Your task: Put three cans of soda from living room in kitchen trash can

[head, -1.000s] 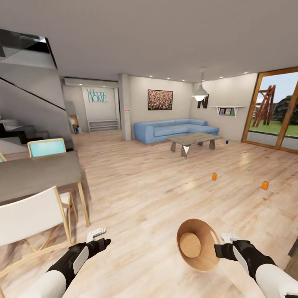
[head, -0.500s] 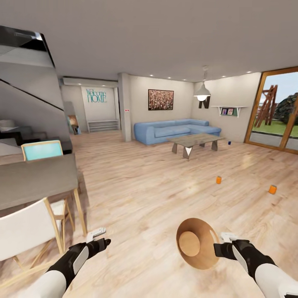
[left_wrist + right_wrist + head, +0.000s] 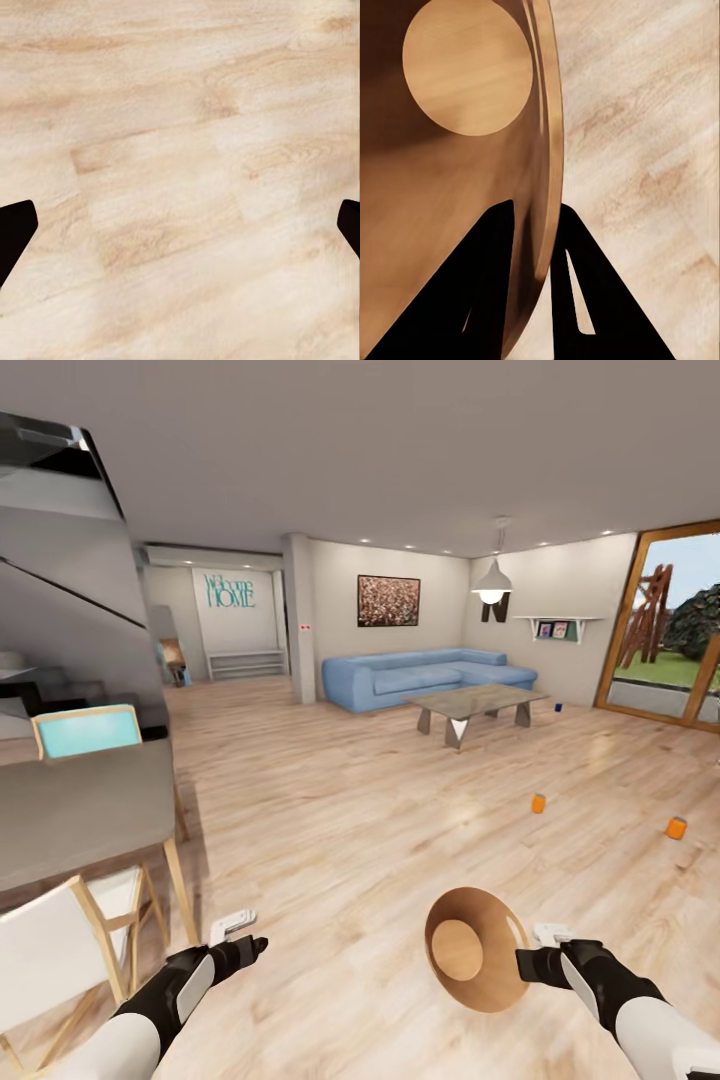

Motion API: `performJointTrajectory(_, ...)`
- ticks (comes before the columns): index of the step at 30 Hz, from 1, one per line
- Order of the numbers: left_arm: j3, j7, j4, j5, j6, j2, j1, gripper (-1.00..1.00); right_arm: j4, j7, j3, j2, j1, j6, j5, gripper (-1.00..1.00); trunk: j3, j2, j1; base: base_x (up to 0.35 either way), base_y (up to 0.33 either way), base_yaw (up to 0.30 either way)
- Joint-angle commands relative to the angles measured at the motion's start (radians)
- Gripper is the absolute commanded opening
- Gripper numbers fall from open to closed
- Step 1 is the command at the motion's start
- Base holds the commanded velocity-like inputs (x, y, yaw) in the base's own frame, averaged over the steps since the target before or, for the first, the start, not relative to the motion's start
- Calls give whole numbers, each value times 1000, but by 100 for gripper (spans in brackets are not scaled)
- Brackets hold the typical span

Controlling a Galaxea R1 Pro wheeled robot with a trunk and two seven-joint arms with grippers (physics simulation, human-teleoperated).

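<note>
As seen from the head view, the tash can (image 3: 477, 950) is held tilted at its rim by the right gripper (image 3: 532, 952); two orange cans (image 3: 538, 803) (image 3: 676, 828) stand on the wood floor (image 3: 350, 810) nearer than the coffee table (image 3: 470, 705), a blue can (image 3: 557, 707) beside it. Left gripper (image 3: 232, 928) fingers are spread. In the left wrist view, fingertips (image 3: 15, 229) are wide apart over floor. In the right wrist view, fingers (image 3: 495, 292) are clamped across the rim.

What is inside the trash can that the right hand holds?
Nothing shows inside the trash can: only its smooth tan walls and round bottom. The right hand pinches its rim, one finger inside covering a small part of the wall.
</note>
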Motion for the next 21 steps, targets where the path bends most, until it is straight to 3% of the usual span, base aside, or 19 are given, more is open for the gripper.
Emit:
performJointTrajectory(1, 0, 0, 0, 0, 0, 0, 0, 100, -1, 5, -5, 0, -1, 1, -12, -100, 0, 0, 0, 323, 71, -141)
performJointTrajectory(6, 0, 0, 0, 0, 0, 0, 0, 100, 1, 5, -5, -1, -1, -3, -12, -100, 1, 0, 0, 323, 71, -155)
performJointTrajectory(11, 0, 0, 0, 0, 0, 0, 0, 100, 4, 4, -5, 0, 13, -104, -12, -100, 1, 0, 0, 323, 59, -27)
performJointTrajectory(21, 0, 0, 0, 0, 0, 0, 0, 100, 6, 0, -5, 4, 16, -121, -13, -100, 3, 0, 0, 318, 9, -42)
